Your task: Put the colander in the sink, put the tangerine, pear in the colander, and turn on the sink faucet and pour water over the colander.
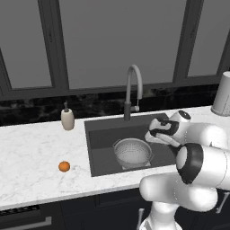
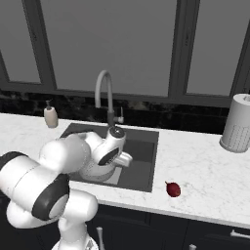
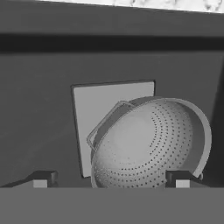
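Observation:
The silvery perforated colander [image 1: 132, 152] stands on the floor of the dark sink [image 1: 103, 130], over its paler square patch [image 3: 100, 105]. My gripper [image 1: 151, 134] hovers just above the colander's right rim. In the hand view its fingertips [image 3: 41, 179] stand wide apart, open, with the colander [image 3: 148, 140] beyond them and nothing held. The orange tangerine [image 1: 64, 166] lies on the counter left of the sink. On the counter to the right of the sink [image 2: 144, 146] rests the dark red pear [image 2: 173, 189]. The faucet [image 1: 133, 85] arches over the back of the basin; no stream shows.
A beige soap dispenser [image 1: 67, 119] stands at the sink's back left corner. A white perforated canister [image 2: 237, 124] stands on the far right of the marble counter [image 1: 31, 152]. Dark window frames run behind the counter.

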You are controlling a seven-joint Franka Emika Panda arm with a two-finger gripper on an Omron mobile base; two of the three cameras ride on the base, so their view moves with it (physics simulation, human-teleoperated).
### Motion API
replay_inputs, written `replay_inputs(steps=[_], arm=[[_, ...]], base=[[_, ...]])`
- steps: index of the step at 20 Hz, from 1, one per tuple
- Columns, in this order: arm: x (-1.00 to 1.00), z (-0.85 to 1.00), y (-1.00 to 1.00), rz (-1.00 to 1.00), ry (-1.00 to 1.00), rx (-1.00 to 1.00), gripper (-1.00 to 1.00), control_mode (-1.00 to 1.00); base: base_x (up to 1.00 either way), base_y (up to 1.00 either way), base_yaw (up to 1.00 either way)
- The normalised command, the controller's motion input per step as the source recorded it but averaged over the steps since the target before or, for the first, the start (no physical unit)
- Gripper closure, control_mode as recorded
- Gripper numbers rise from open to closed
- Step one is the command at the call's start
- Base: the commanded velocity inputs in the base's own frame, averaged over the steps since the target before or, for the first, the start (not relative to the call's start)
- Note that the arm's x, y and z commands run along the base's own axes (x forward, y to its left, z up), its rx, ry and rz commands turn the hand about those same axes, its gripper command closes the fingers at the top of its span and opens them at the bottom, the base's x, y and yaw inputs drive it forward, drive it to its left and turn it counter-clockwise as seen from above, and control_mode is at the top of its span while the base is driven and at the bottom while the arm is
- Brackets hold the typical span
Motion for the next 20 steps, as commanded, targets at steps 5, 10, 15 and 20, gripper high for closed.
replay_inputs(steps=[5,10,15,20], arm=[[-0.24,1.0,-0.09,-0.09,0.0,0.0,-1.0,-1.0],[-0.21,1.0,-0.46,-0.35,0.01,0.0,-1.0,-1.0],[-0.23,1.0,-0.56,-0.45,0.07,0.09,-1.0,-1.0],[-0.17,0.74,-0.3,-0.54,0.04,0.14,-1.0,-1.0]], base=[[0.0,0.0,0.0],[0.0,0.0,0.0],[0.0,0.0,0.0],[0.0,0.0,0.0]])
